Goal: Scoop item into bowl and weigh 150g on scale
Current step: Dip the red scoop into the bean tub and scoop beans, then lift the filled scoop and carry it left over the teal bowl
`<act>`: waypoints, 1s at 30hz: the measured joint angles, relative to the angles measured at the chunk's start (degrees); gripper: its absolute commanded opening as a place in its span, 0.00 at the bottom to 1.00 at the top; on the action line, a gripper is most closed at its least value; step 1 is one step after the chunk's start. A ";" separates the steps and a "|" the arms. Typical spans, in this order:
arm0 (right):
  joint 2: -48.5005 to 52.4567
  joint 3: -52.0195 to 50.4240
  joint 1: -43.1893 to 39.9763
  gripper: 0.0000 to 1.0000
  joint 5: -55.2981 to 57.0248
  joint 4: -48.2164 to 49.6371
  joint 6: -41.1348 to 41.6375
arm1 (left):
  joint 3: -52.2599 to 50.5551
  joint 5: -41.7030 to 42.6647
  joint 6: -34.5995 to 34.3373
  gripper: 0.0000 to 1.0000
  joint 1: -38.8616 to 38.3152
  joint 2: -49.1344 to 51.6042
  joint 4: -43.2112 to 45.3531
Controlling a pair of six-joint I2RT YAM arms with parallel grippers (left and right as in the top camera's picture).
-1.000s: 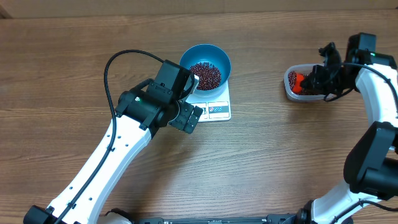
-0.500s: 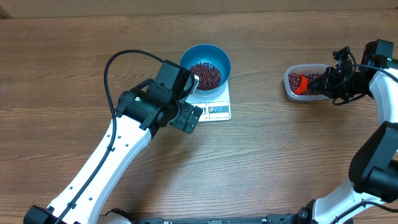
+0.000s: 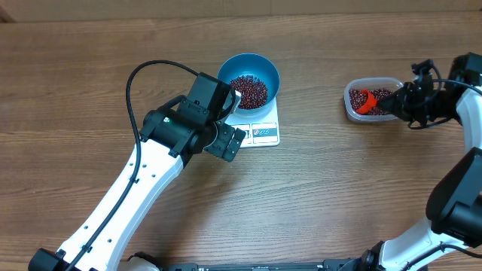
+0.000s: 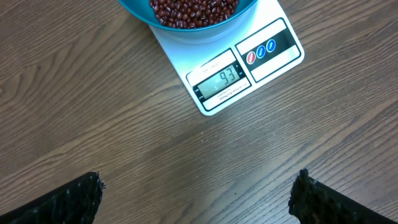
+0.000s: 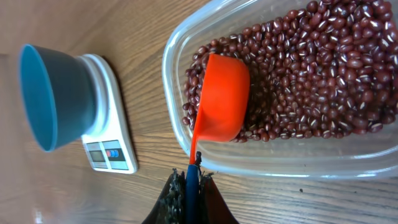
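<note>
- Right gripper [image 5: 189, 186]: jaws pinched on the handle of an orange scoop [image 5: 222, 99]. The scoop's cup sits just ahead of the fingertips, among the red beans [image 5: 311, 81] in a clear tub [image 5: 280, 163].
- Left gripper [image 4: 199, 202]: fingers spread wide, holding nothing.
- Ahead of it: white scale [image 4: 249, 62], display reading 93, with the blue bowl [image 4: 134, 9] on top, beans inside.

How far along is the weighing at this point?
Done: the bowl sits on the scale with beans in it, and the display reads 93, short of 150. In hand: the right hand grips an orange scoop, its cup down on the beans in the tub. Left: more scoops into the bowl until the display shows 150.
</note>
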 measured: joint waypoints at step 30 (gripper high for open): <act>0.00 0.00 -8.41 0.04 -10.71 -4.46 -4.83 | 0.00 0.00 0.00 1.00 0.00 0.00 0.00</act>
